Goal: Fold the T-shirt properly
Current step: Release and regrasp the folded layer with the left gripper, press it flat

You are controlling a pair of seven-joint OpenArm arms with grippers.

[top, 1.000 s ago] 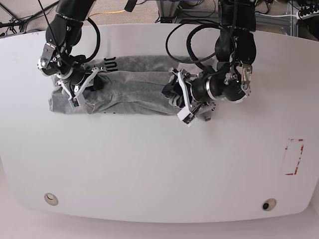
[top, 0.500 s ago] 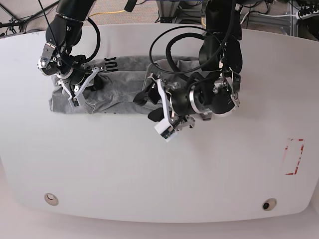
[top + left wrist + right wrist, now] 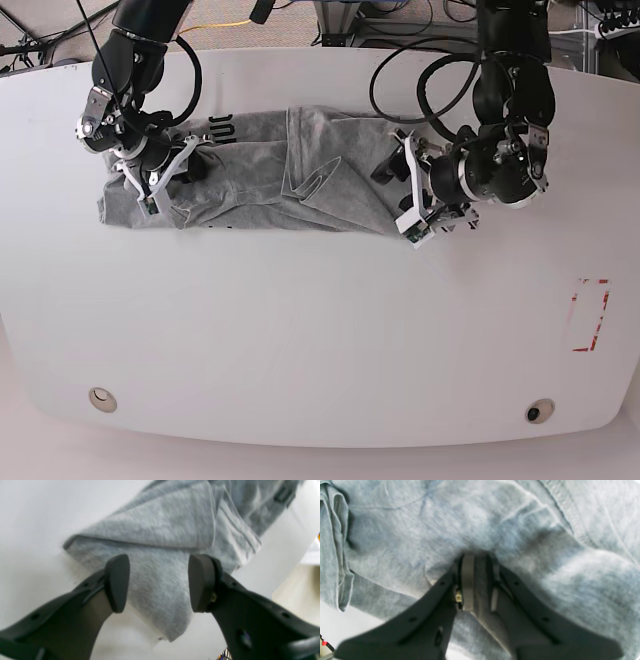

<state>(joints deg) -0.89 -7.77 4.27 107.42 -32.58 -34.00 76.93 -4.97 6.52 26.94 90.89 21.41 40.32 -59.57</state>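
Our right fingers [image 3: 476, 590] are clenched on the T-shirt [image 3: 250, 185], which lies lengthwise across the bench [image 3: 300, 330], its near corner below our released left fingers [image 3: 158, 582]

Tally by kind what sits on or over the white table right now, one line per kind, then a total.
T-shirt, grey: 1
Robot hands over it: 2, the left hand and the right hand
Red rectangle marking on the table: 1
Round fittings near the table's front edge: 2, one and another
Total: 6
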